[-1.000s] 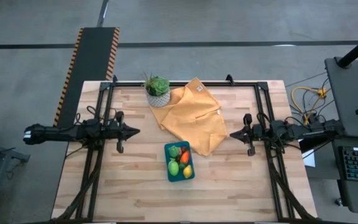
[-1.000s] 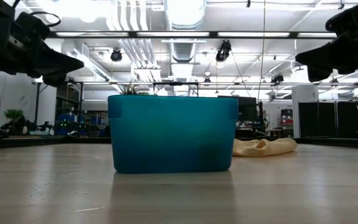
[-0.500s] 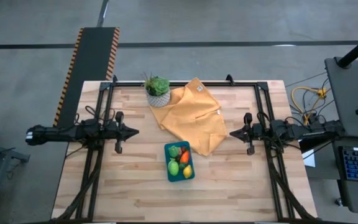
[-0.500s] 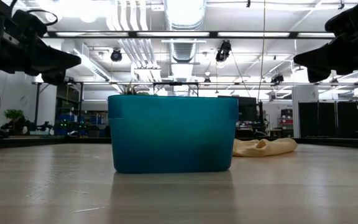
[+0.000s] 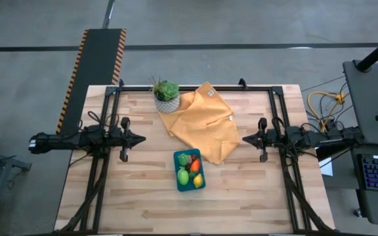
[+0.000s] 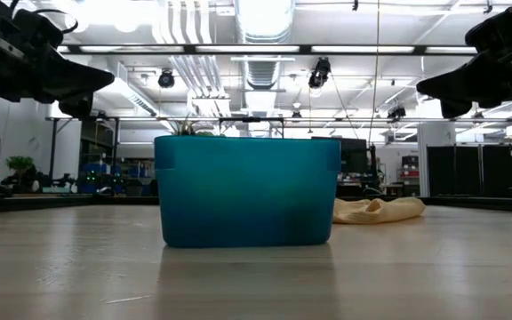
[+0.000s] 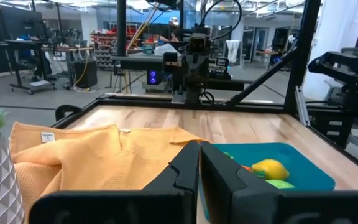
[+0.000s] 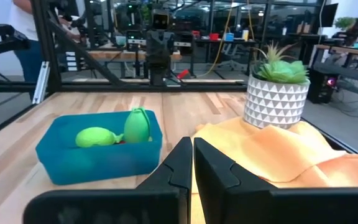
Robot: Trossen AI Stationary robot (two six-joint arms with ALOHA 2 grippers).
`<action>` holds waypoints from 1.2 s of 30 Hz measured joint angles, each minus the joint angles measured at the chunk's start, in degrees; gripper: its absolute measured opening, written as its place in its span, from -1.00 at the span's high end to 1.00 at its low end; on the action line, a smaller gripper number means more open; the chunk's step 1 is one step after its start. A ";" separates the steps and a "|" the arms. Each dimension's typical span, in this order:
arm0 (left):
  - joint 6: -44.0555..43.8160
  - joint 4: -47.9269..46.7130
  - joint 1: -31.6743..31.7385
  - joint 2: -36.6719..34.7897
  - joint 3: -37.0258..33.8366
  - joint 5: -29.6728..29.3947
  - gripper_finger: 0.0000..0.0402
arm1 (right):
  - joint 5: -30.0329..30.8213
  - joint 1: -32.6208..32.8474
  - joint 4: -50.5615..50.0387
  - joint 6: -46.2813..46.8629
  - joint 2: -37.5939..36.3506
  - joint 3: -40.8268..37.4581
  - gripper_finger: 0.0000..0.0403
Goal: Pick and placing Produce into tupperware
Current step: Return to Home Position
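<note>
The pale wooden worktop [image 5: 241,196] carries everything, with a dark frame along its edges. The two arms reach in level from opposite sides, both raised well above the surface. The left tool [image 5: 143,138] points inward from the left edge, the right tool [image 5: 244,139] from the right edge. Each has its fingers pressed together on nothing, and the two are well apart, with the things lying between them.

A mustard-yellow cloth [image 5: 205,124] lies rumpled across the far middle of the worktop. Its near corner comes just beside the teal tupperware [image 6: 247,191], which stands upright near the centre, a little toward the front edge.

A spiky green plant [image 5: 167,96] in a white patterned pot sits at the cloth's far left corner, touching its edge.

Inside the tupperware lies the produce, all of it within the walls: a lime-green piece [image 5: 184,177], a yellow lemon [image 5: 197,181], an orange carrot [image 5: 194,165] and a darker green piece [image 5: 184,159] at the far end.
</note>
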 joint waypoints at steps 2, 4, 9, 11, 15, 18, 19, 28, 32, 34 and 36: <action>0.02 0.00 0.00 -0.05 0.00 0.00 1.00 | -0.05 0.00 0.00 0.34 0.00 0.00 0.96; 0.00 0.00 0.00 0.04 0.00 0.00 1.00 | -0.07 0.00 0.02 0.75 0.00 0.00 0.96; -0.04 0.02 0.00 0.22 0.00 -0.02 1.00 | -0.07 0.00 0.02 0.30 0.02 0.00 0.96; -0.11 0.04 0.00 0.15 0.00 -0.02 1.00 | -0.07 0.02 0.02 -0.56 0.10 0.00 0.96; -0.20 0.07 0.00 0.26 0.00 -0.02 1.00 | -0.09 0.02 -0.12 -0.12 0.11 0.01 0.96; -0.20 0.07 0.00 0.54 0.00 -0.04 1.00 | -0.10 0.02 -0.37 1.18 0.11 0.02 0.96; -0.20 0.07 0.00 0.53 0.00 -0.04 1.00 | -0.10 0.02 -0.37 1.23 0.11 0.02 0.96; -0.19 0.11 0.00 0.64 0.11 -0.07 1.00 | -0.10 0.02 -0.37 1.34 0.11 0.02 0.96; -0.19 0.12 0.00 0.65 0.11 -0.07 1.00 | -0.11 0.02 -0.37 1.34 0.11 0.02 0.96; -0.17 0.12 0.00 0.65 0.11 -0.07 1.00 | -0.11 0.02 -0.37 1.34 0.11 0.02 0.96; -0.17 0.13 0.00 0.65 0.11 -0.07 1.00 | -0.12 0.02 -0.37 1.34 0.11 0.02 0.96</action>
